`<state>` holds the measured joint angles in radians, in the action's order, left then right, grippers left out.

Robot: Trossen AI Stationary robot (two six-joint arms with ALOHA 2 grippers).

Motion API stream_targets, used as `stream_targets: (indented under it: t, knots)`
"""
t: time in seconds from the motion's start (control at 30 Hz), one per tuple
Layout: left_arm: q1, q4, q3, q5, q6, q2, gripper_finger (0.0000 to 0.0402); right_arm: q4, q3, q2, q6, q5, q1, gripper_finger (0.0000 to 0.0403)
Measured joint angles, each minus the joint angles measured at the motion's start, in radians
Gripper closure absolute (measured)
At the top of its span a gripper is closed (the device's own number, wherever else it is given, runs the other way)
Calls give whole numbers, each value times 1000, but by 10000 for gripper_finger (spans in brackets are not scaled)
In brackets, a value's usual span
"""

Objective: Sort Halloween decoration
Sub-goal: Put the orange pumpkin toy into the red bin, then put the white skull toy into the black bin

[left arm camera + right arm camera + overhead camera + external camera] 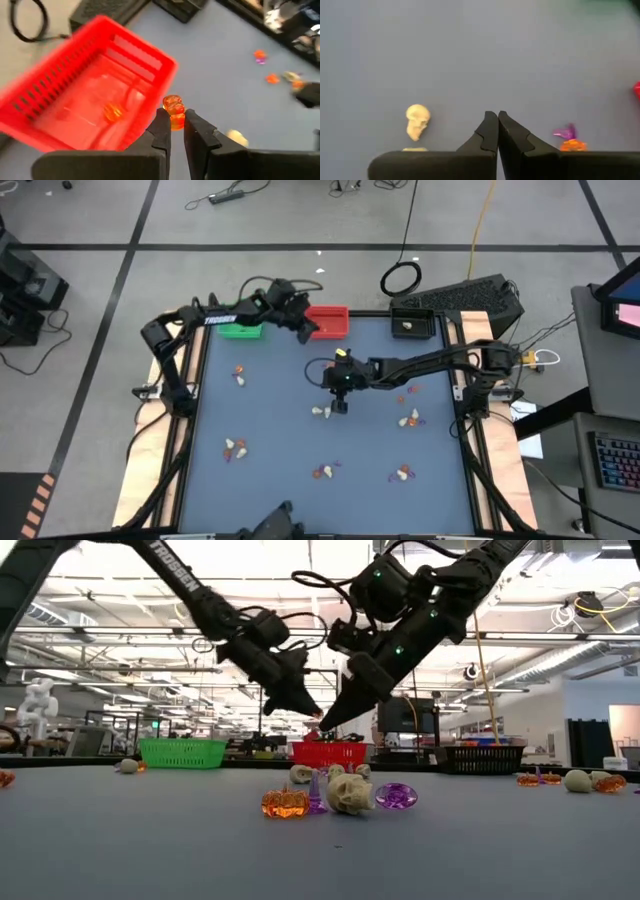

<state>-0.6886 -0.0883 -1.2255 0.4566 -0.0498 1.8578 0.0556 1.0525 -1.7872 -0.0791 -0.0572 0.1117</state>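
Beside the red basket (90, 95), the left gripper (175, 131) pinches an orange pumpkin trinket (174, 111), apparently for dropping in; the right gripper (498, 131), jaws pressed together, hovers over a cream skull (417, 121) on the desk (270, 420).

Black jointed arms, white lettering, green lights

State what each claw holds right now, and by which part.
The left claw pinches a small orange trinket by its lower end, beside the red tray. The right claw is shut and holds nothing.
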Motion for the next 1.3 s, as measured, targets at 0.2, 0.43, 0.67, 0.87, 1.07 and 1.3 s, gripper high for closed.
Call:
stream_targets:
  t: [0.2,0.43,0.67,0.87,1.07,1.3]
  knots:
    - [-6,-204,-182,-45,104,162,368,-13,0,9,-2,1,18,403]
    - [-3,-245,-237,-57,119,248,335,-22,0,9,10,1,25,403]
    - [-3,-241,-238,-96,119,240,286,-22,0,9,8,1,25,403]
    - [-3,-232,-238,-104,141,227,264,-22,0,9,7,1,26,403]
    - [-5,-232,-238,-158,198,171,271,-23,0,9,7,0,26,403]
    - [16,-166,-225,-185,242,78,322,-29,-3,9,7,-51,26,403]
